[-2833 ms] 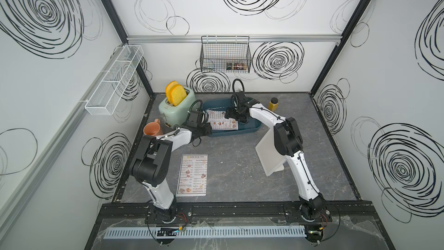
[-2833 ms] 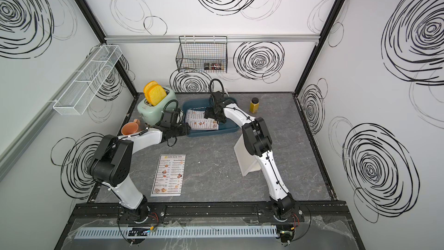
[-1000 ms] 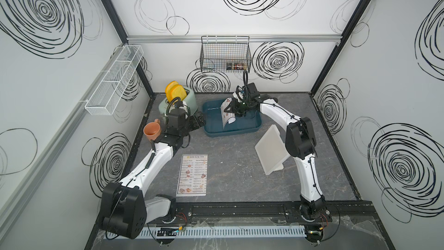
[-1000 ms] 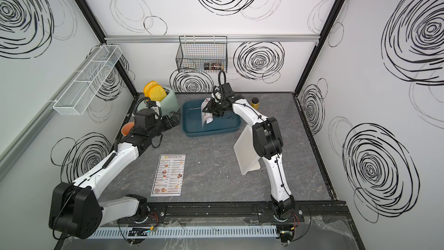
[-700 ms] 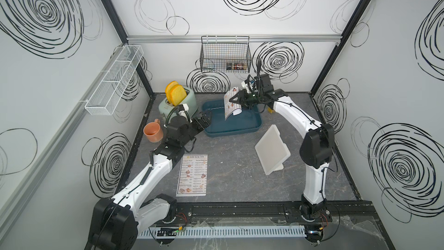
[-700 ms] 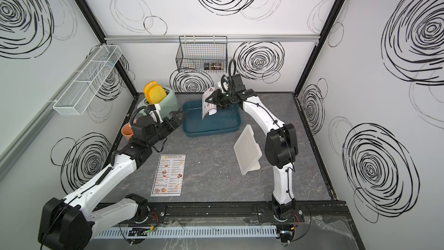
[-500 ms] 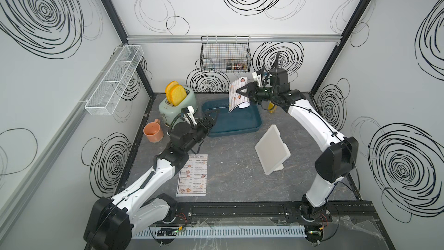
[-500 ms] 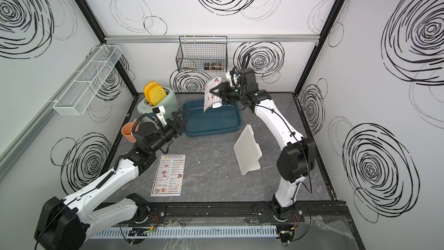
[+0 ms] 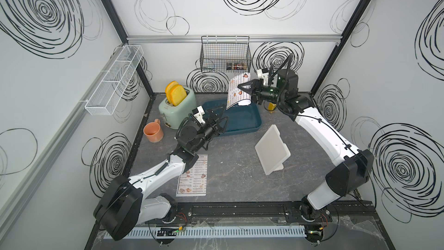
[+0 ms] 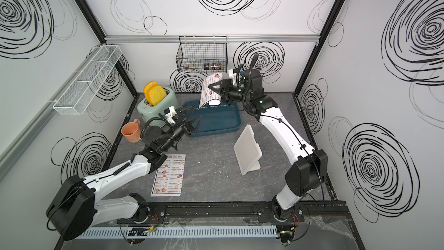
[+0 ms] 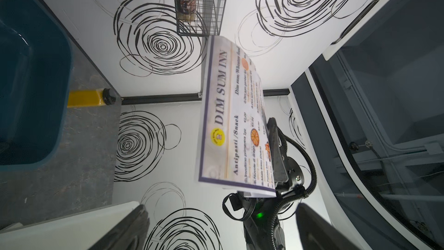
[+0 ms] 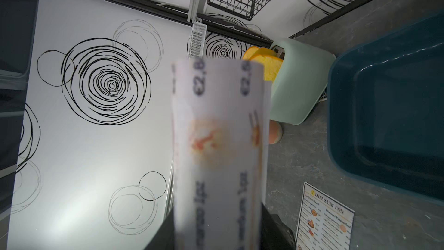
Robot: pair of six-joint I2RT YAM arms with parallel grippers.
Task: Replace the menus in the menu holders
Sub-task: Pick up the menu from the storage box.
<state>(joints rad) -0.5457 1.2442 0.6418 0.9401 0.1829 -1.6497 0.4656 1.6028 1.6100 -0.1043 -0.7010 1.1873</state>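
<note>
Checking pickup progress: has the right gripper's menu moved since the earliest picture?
Yes: the menu rose out of the blue tray, now curled in the right gripper near the wire basket.

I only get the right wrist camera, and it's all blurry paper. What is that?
Observer: A menu, pinched in your right claw, up in the air over the tray's back edge.
Kid: Where's the holder?
Observer: The holder stands on the table, nearer the front than the tray, touching neither claw.
Kid: And the other claw?
Observer: The left claw is open and empty, beside the tray's end nearest the toaster.
</note>
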